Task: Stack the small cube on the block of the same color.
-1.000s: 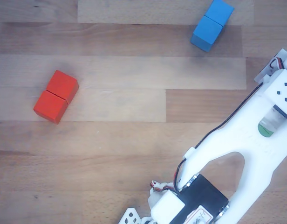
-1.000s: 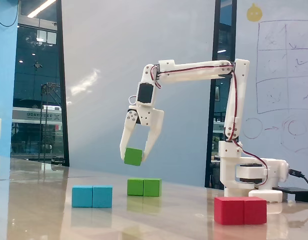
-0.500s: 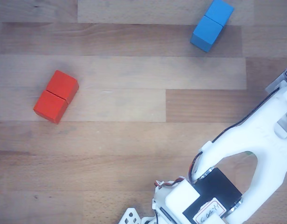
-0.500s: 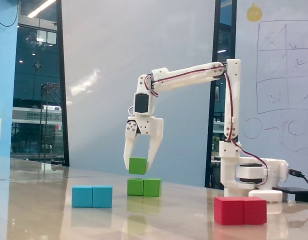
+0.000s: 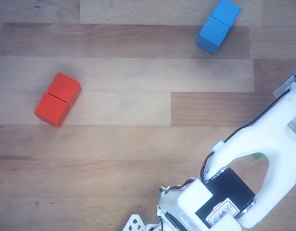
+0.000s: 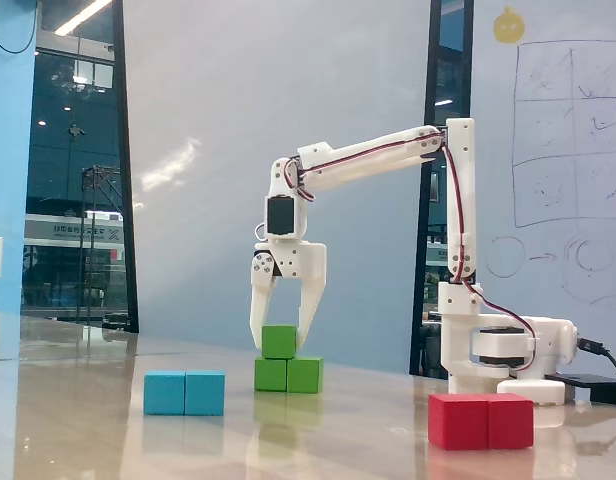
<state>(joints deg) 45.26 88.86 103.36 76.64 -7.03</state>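
Lowered since prior frame: small cube now sits on green block, left half, mid-bench. Gripper fingers straddle cube, pinching it. Blue block to left, red block far right near edge.

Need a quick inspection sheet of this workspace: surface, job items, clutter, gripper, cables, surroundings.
Surface: wooden table, glossy in the fixed view.
Job's things: small green cube sits on the green block, over its left half in the fixed view.
Clutter: red block and blue block, both apart from the stack.
Gripper: gripper straddles the cube; its fingers grip it.
Cables: red and black wires run along the arm; a cable leaves the base.
Surroundings: whiteboard with sketches, dark glass at left.
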